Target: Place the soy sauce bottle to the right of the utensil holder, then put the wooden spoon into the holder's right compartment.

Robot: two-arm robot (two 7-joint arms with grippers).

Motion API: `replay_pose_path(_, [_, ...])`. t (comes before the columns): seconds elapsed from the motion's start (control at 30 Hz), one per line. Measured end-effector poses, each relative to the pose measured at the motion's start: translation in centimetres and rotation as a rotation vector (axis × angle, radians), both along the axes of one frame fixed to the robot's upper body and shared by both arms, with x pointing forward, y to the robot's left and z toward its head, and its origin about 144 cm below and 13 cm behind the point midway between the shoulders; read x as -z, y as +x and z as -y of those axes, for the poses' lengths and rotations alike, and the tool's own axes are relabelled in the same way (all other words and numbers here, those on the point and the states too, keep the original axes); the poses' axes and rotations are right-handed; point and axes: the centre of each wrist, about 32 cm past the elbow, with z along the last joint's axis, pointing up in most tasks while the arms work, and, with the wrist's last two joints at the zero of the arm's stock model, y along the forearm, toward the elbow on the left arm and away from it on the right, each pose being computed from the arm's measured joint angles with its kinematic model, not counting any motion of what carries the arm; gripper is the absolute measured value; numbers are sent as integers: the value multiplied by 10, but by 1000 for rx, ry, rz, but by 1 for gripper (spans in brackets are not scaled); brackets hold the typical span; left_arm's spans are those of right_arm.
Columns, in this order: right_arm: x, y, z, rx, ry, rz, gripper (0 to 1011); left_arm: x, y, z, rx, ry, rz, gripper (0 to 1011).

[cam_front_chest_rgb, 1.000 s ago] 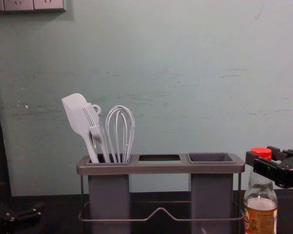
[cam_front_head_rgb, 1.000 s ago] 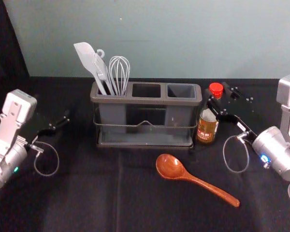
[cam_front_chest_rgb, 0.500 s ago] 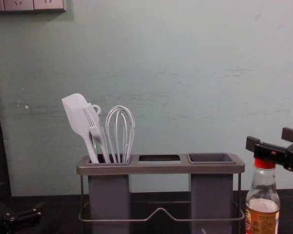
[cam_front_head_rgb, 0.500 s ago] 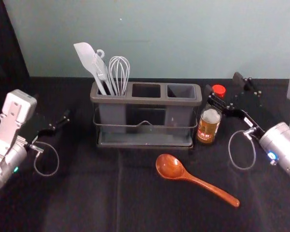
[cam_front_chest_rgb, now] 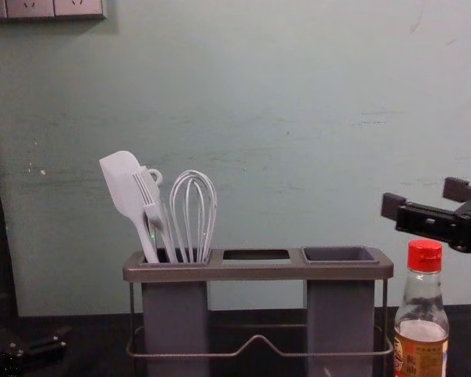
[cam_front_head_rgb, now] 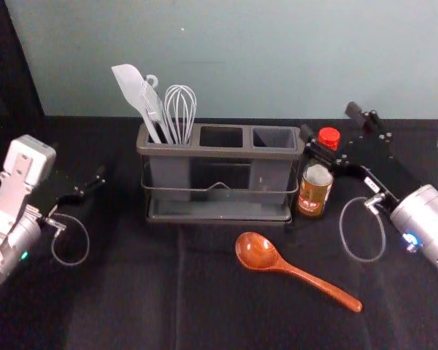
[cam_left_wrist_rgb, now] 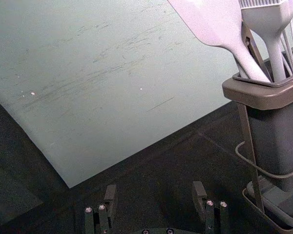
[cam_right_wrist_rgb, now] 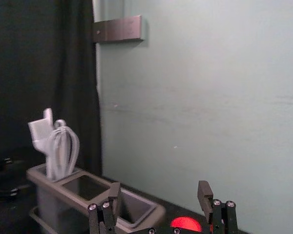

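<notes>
- One empty right pincer [cam_right_wrist_rgb: 159,194], spread wide, hangs over the soy sauce bottle [cam_front_head_rgb: 314,195], upright just right of the utensil holder [cam_front_head_rgb: 219,153].
- Raise it clear before swinging away; the gap above the cap [cam_front_chest_rgb: 425,256] is perhaps slight.
- Next, grip the wooden spoon [cam_front_head_rgb: 257,251], lying in front.
- Left pincer [cam_left_wrist_rgb: 155,192]: parked left, open, empty.

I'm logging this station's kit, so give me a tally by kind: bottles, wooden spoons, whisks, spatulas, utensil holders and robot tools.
Soy sauce bottle: 1
Wooden spoon: 1
Whisk: 1
Spatula: 1
Utensil holder: 1
Robot tools: 2, the left tool and the right tool
Total: 7
</notes>
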Motion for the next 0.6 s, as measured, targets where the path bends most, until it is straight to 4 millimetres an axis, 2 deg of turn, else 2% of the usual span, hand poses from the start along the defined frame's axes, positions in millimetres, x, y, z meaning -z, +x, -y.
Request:
replay_pose_path(0.27, [-8,-17,-18,-71,-35,-71,1002,0,0,0,0,0,0,1000])
replay_pose_path(0.6, [2,-37,-39,-135,-111,-144,1002,0,0,0,0,0,0,1000])
